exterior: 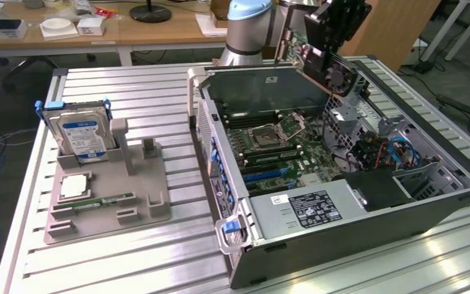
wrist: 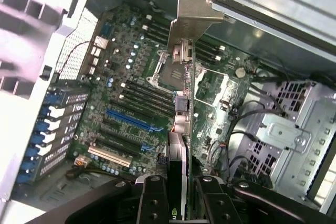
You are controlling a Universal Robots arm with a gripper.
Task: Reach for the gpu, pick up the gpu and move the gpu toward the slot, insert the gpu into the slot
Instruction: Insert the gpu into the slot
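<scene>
Now the gripper (wrist: 179,183) pinches the gpu (exterior: 343,75): its 2 black fingers (wrist: 153,199) are pressed against the 2 faces of the card, with the thin edge between them. In the exterior view the gpu hangs tilted in the air over the far wall of the open computer case (exterior: 431,202), well apart from the motherboard (exterior: 300,147) and touching nothing there.

Its long axis runs away from the fingers to the silver bracket (wrist: 192,11), which is the farthest end. In the wrist view this edge passes in front of the CPU socket (wrist: 167,72), while the long blue slot (wrist: 131,121) lies beside it, lower on the board, and runs at an angle to the card. I judge that the gpu is carried but not yet lined up over the slot.
</scene>
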